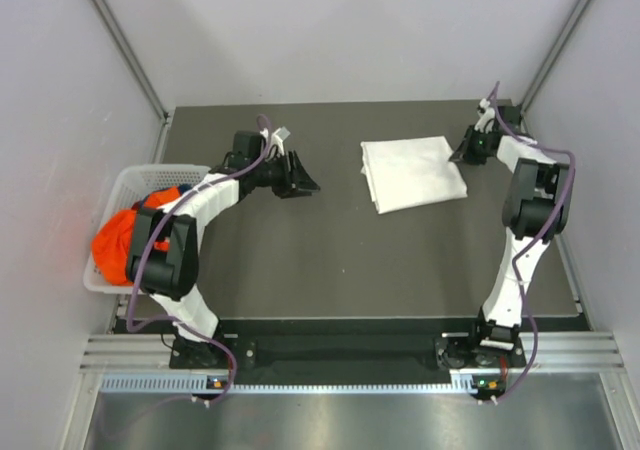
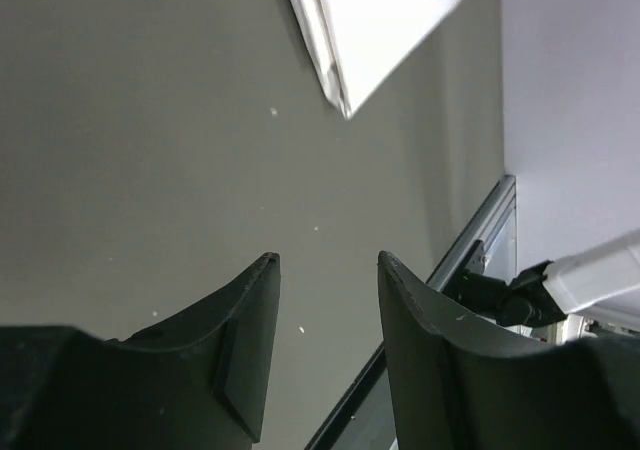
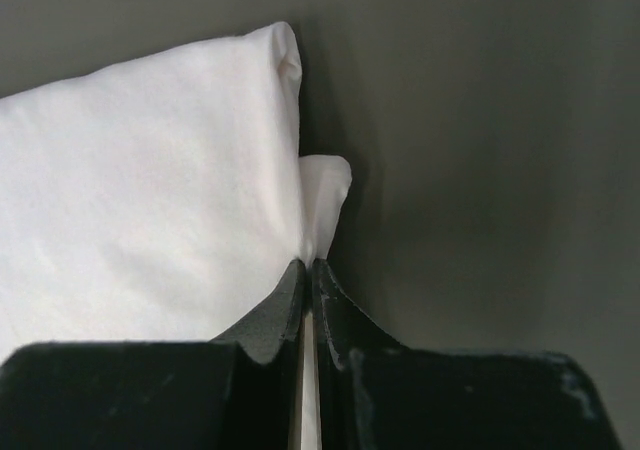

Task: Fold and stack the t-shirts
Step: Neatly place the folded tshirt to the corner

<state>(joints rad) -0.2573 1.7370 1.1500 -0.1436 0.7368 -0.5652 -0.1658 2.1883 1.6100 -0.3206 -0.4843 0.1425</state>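
A folded white t-shirt [image 1: 412, 173] lies flat on the dark table, right of centre. My right gripper [image 1: 463, 154] sits at its right edge. The right wrist view shows that gripper [image 3: 308, 262] shut on a thin pinch of the white t-shirt [image 3: 150, 190] at an edge. My left gripper [image 1: 305, 178] hovers open to the left of the shirt, apart from it. Nothing is between the jaws of that gripper [image 2: 325, 258], and the white t-shirt [image 2: 385, 20] lies farther ahead. An orange t-shirt [image 1: 118, 238] is bunched in the basket, with a bit of dark blue cloth [image 1: 184, 187] beside it.
A white lattice basket [image 1: 120, 183] stands off the table's left edge, beside the left arm. Grey walls close in the table at the back and on both sides. A metal rail [image 2: 482, 238] runs along the table's right edge, near the right arm [image 2: 600, 273].
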